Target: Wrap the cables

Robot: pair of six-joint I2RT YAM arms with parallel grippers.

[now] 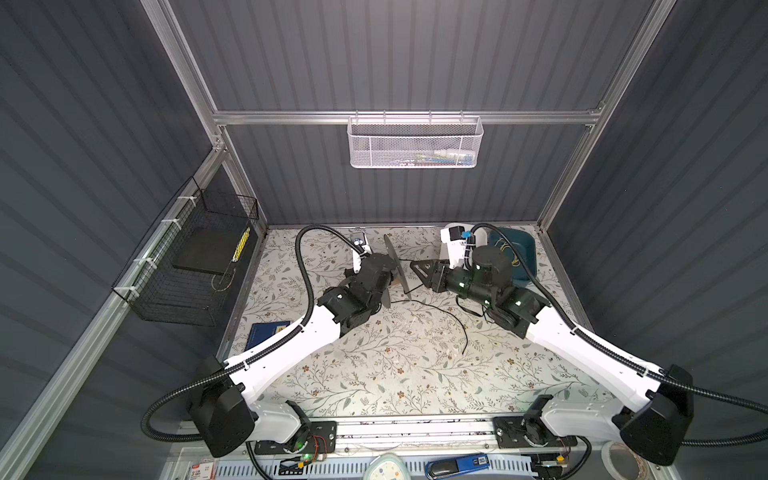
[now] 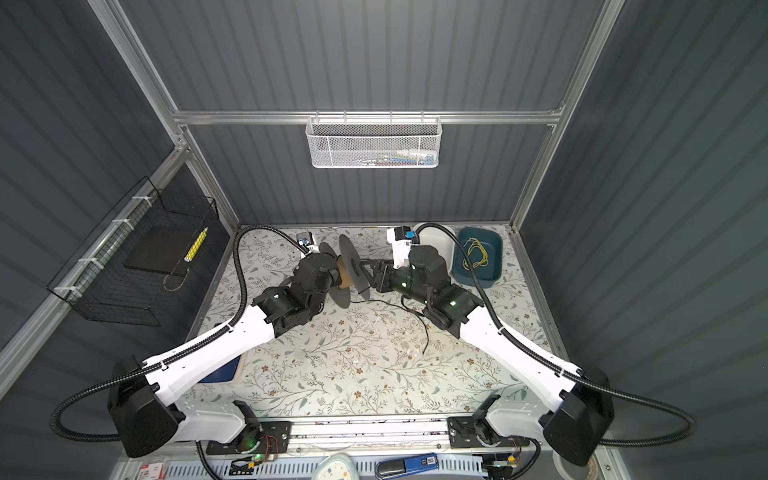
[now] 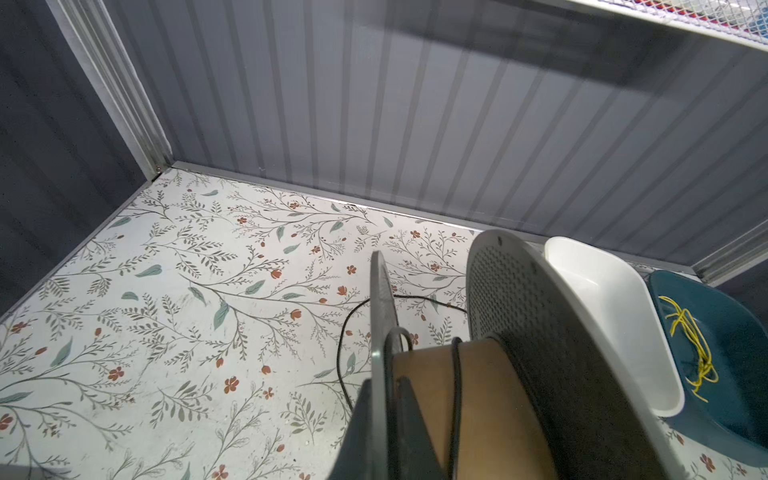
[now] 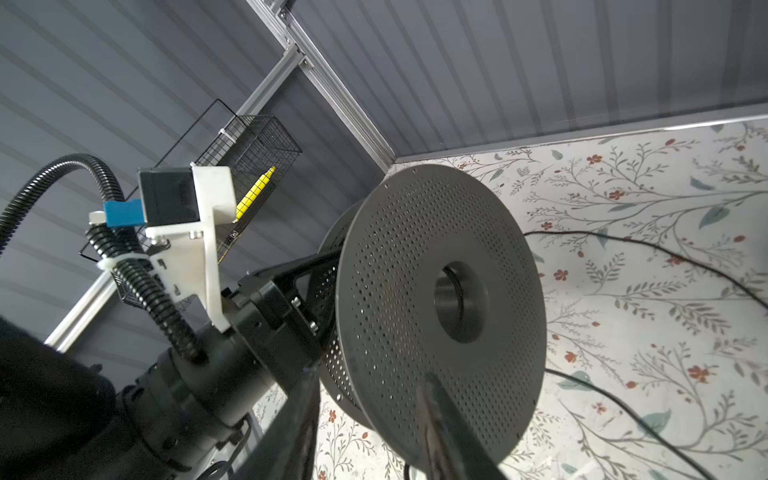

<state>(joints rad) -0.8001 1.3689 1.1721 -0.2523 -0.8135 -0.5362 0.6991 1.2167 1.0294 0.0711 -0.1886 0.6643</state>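
grip first, at the left: left gripper (image 3: 384,386) pinched narrow on the rim of one flange of the grey spool (image 4: 395,270), likely to keep the spool on edge with its axis level and the cardboard core (image 3: 428,386) exposed for winding. unclear from these views whether resting on the table (image 1: 374,374) or raised just off it. next, the cable (image 3: 457,374): one black turn around the core just beside that gripper, a small loop poking up by the clamped flange, then slack dropping to the table and trailing in loose curves toward the front, free end well apart from both grippers in both top views. judged early in the wrap, with most of the cord yet to go on. further right, right gripper (image 4: 368,386) facing the perforated outer flange, jaws parted and straddling its lower rim, pinching nothing visible; seemingly placed to steady or turn the spool, or to reach for slack. nearest slack on the table near that gripper, toward the front, not between its jaws. at the far right, white tub (image 3: 602,316) and teal tub (image 3: 744,332) against the back wall, short yellow wire (image 3: 692,345) in the teal one.
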